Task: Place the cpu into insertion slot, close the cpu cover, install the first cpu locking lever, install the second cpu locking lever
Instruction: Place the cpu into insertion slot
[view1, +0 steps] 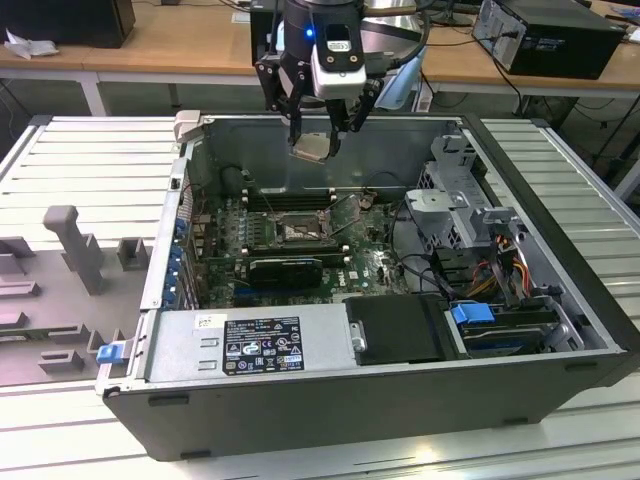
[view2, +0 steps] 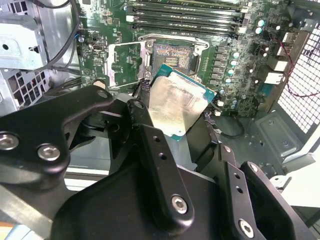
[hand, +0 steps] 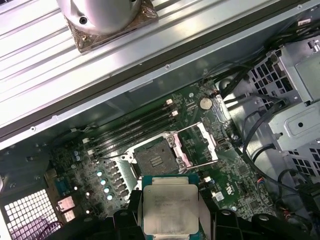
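Obs.: hand (view1: 318, 140) is closed on the cpu (view1: 310, 150), pinching it by two opposite edges. In the first wrist view the black fingers (hand: 134, 217) sit on either side of the chip and the silvery lid faces up. The chip hangs in the air, a little tilted, above the open computer case (view1: 350, 400) that lies on the slatted table (view1: 90, 150). It sits toward the case's far wall, roughly over the insertion slot, and touches nothing but the hand. The insertion slot (hand: 156, 159) lies bare on the motherboard (view1: 370, 265), mid-floor of the case and nearer the far wall than the near one. The cpu cover (hand: 181, 150) is swung open beside it, so the way in looks clear. Chip not yet seated. Handling judgement: light, thin and rigid, so no flex to expect. The smooth metal lid probably offers little friction, which makes the edge pinch the sensible hold; the rim is the only safe place to grip. The underside and the socket's contacts are likely fragile. The chip wants to go down level and squared to the metal rim, without pressing. A tilt or a slide across the socket is the main hazard.
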